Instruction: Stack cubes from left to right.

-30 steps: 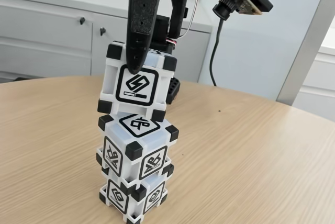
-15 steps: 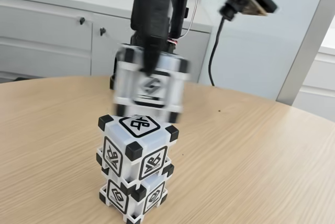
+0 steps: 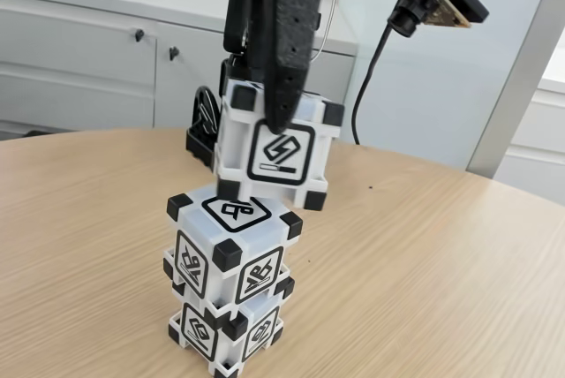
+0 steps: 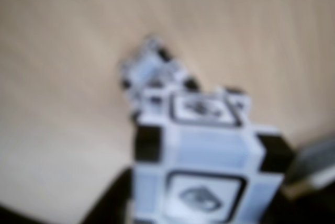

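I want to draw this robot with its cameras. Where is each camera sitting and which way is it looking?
Fixed view: sits low beside the table, looking across at the two stacked cubes with cabinets behind; the black gripper comes down from the top, holding the third cube.
Wrist view: rides on the arm, looking down over the held cube at the stack and tabletop; it is blurry, with dark gripper parts at the bottom edge.
Both share: the held cube, the stack and the wooden table.
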`<state>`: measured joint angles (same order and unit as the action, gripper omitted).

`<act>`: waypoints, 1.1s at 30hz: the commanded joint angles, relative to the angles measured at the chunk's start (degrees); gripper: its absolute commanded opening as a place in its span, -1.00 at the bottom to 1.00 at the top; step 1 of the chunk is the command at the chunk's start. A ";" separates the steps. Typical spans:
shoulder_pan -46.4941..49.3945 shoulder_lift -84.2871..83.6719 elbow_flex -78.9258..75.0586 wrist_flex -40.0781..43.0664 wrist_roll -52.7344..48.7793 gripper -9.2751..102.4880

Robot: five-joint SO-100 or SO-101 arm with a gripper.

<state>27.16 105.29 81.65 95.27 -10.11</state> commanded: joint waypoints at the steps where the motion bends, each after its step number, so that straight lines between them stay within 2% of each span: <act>1: 0.62 1.23 -1.14 0.09 0.79 -0.55; 33: 2.72 0.35 -1.14 0.09 1.41 -0.55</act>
<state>29.36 105.29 81.65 95.27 -8.09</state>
